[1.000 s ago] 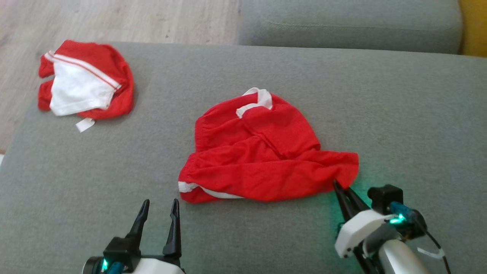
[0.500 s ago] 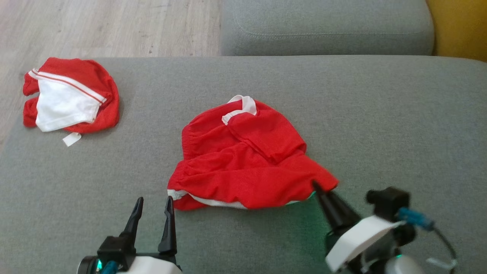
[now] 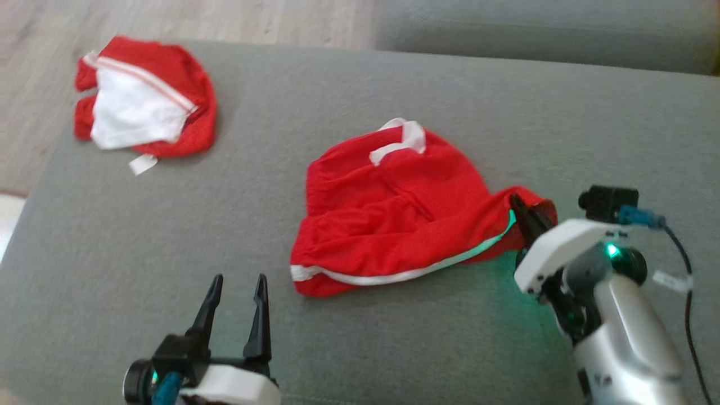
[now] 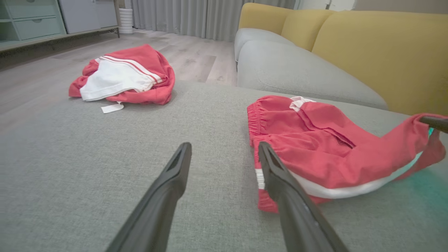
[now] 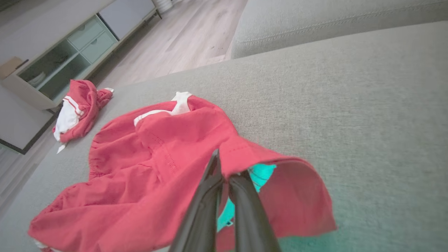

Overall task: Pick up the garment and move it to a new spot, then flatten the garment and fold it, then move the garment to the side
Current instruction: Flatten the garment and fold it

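Whole head view has shifted over the last second. That is camera movement, not the things moving.

Grey woven sofa seat cushion [image 3: 360,101]: work surface, unchanged.

Red fabric shorts with white trim [image 3: 394,225]: lying mid-cushion, bulk of the cloth on the surface. Real change here: a second ago the right-hand leg lay spread flat. Now that corner is raised off the cushion and drawn up, hanging from the right gripper, with green light showing under the lifted hem.

Crumpled red-and-white garment bundle [image 3: 146,107]: at the far left corner of the cushion, well apart from the shorts, untouched.

Right gripper [image 3: 517,203]: fingers pinched together on the hem of the raised corner. The right wrist view shows cloth pinched between the fingers.

Left gripper [image 3: 239,278]: fingers spread wide, holding nothing, hovering near the shorts' white-striped waist end without touching it.

Judgement: pick-up has begun, on one corner only. Carrying to a new spot has not begun. Flattening, folding and setting aside all remain. A single-corner hold may drag or bunch the rest.

Containers: none on the cushion. Pale low cabinet with open compartments and drawers [image 5: 52,66] stands across the floor. Something pale sits in one compartment, too small to identify. The shorts are in no container.
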Robot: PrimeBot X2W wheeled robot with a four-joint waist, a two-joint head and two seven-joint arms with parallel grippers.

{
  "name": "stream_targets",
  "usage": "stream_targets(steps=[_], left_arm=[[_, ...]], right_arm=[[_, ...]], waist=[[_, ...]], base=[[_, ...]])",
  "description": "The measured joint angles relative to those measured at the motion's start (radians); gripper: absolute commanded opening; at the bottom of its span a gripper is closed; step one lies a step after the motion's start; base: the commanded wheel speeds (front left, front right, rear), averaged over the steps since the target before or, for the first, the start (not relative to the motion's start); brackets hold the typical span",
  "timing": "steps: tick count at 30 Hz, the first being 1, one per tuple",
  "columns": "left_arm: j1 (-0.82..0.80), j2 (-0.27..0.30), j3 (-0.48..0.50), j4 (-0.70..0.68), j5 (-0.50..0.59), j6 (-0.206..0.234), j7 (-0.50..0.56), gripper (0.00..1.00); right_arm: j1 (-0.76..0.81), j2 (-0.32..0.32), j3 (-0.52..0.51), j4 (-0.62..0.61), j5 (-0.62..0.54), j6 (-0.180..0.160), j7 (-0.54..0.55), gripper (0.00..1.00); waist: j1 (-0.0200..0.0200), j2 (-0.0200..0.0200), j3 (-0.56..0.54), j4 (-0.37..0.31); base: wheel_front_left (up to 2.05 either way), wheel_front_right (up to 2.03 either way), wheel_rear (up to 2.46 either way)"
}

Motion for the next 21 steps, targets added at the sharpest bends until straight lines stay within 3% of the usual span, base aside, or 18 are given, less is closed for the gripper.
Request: stream_targets(steps=[7, 8, 9, 10, 16, 21], left_arm=[[-0.028, -0.026, -0.008, 0.014, 0.01, -0.016, -0.002, 1.0], [-0.03, -0.029, -0.01, 0.017, 0.01, -0.016, -0.002, 1.0], [-0.033, -0.03, -0.01, 0.021, 0.01, -0.017, -0.004, 1.0], [-0.038, -0.031, -0.01, 0.026, 0.01, -0.017, -0.009, 1.0], [-0.044, -0.042, -0.011, 0.032, 0.018, -0.025, -0.01, 1.0], [-0.04, -0.044, -0.011, 0.036, 0.018, -0.026, -0.01, 1.0]], right_arm=[[-0.143, -0.001, -0.045, 0.215, -0.053, 0.0, -0.017, 0.0], [-0.166, -0.002, -0.05, 0.245, -0.071, 0.0, -0.027, 0.37], [-0.19, -0.002, -0.055, 0.273, -0.093, 0.0, -0.041, 0.37], [-0.212, -0.002, -0.057, 0.298, -0.109, 0.0, -0.055, 1.0], [-0.264, -0.002, -0.034, 0.37, -0.116, 0.0, -0.17, 1.0], [-0.241, -0.004, 0.003, 0.352, -0.1, 0.0, -0.265, 1.0]], waist=[[0.0001, 0.0, 0.039, 0.065], [0.0, 0.0, 0.045, 0.073], [0.0, 0.0, 0.051, 0.08], [0.0001, 0.0, 0.056, 0.086], [-0.0001, 0.0, 0.052, 0.077], [-0.0001, 0.0, 0.032, 0.033]], base=[[0.0, 0.0, 0.0], [0.0, 0.0, 0.0], [0.0, 0.0, 0.0], [0.0, 0.0, 0.0], [0.0, 0.0, 0.0], [0.0, 0.0, 0.0]])
